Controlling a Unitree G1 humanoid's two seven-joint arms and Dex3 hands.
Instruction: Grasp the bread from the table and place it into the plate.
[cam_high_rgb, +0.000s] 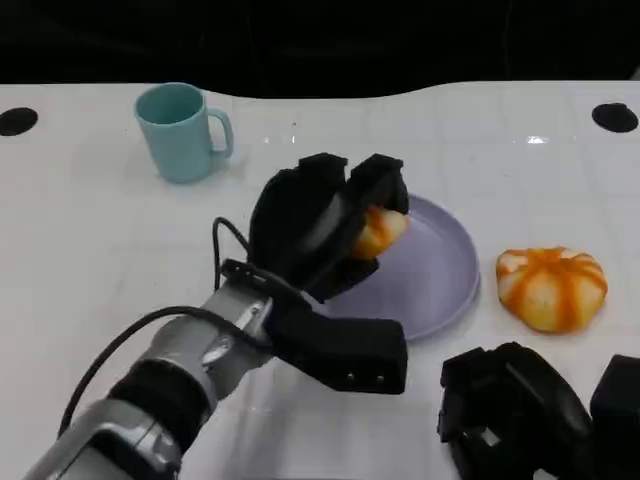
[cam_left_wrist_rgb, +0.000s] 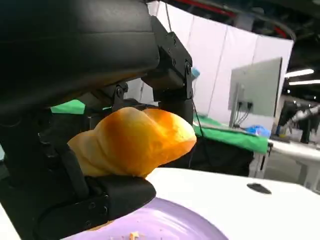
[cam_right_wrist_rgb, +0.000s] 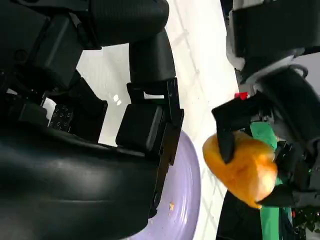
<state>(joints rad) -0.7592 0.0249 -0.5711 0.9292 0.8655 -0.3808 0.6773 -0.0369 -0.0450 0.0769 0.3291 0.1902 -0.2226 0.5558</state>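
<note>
Your right hand (cam_high_rgb: 525, 415) hovers low over the table (cam_high_rgb: 90, 250); you cannot tell how its fingers lie. Your left hand (cam_high_rgb: 325, 225) grips the bread (cam_high_rgb: 380, 230) between its fingers, raised just above the purple plate (cam_high_rgb: 440, 275).

The white table (cam_high_rgb: 90, 250) has a glossy top with faint tile lines, a black round hole (cam_high_rgb: 614, 117) near each far corner, and darkness beyond its far edge. Behind the table stand white partition panels (cam_left_wrist_rgb: 225, 70), a monitor (cam_left_wrist_rgb: 255, 92) and a green-covered bench (cam_left_wrist_rgb: 235, 137).
</note>
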